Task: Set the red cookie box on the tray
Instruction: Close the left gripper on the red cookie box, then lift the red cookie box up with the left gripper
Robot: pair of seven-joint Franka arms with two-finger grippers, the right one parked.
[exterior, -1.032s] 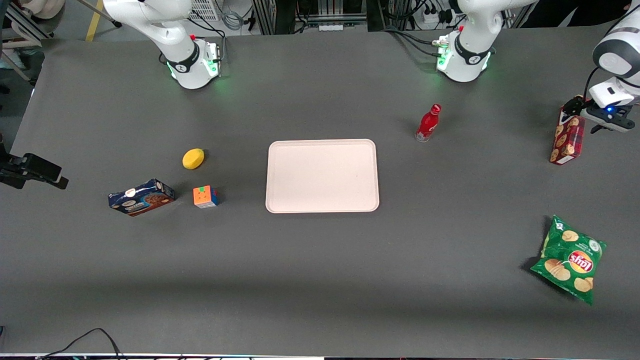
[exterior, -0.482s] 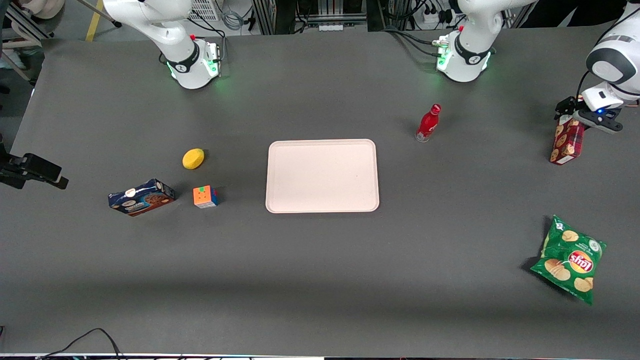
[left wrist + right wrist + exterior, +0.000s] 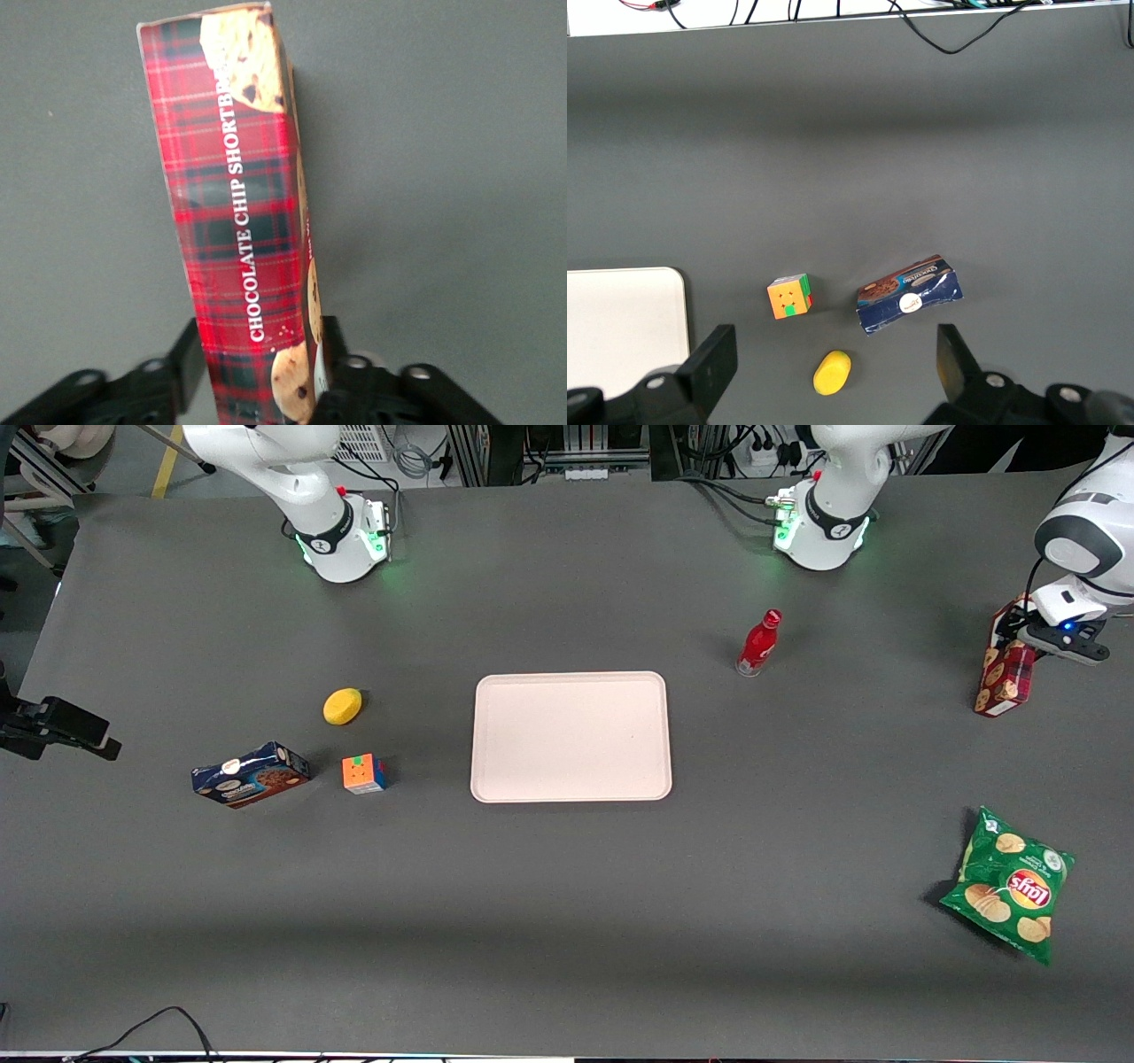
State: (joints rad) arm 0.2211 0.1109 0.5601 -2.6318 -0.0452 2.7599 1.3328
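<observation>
Box (image 3: 1004, 677): red plaid cookie carton, lying on the table at the working arm's end, well apart from the tray; in the wrist view (image 3: 244, 221) its long plaid face reads "CHOCOLATE CHIP SHORTBR...", with cookie prints at both ends.
Gripper (image 3: 1014, 645): right down at the box's end farther from the front camera; in the wrist view (image 3: 257, 372) one finger sits on each long side of the carton.
Jaws: straddling the box, still closing, not yet clamped on the carton, and the box rests on the table.
Tray (image 3: 570, 736): pale, flat, mid-table, nothing on it.
Bottle (image 3: 758, 643): red, upright, between tray and box, a little farther from the front camera than the tray.
Chip bag (image 3: 1008, 883): green, lying flat, nearer the front camera than the box, same end of the table.
Parked arm's end: yellow lemon (image 3: 342, 706), colour cube (image 3: 364, 773) and blue box (image 3: 250, 774) clustered together; the cube is nearest the tray.
</observation>
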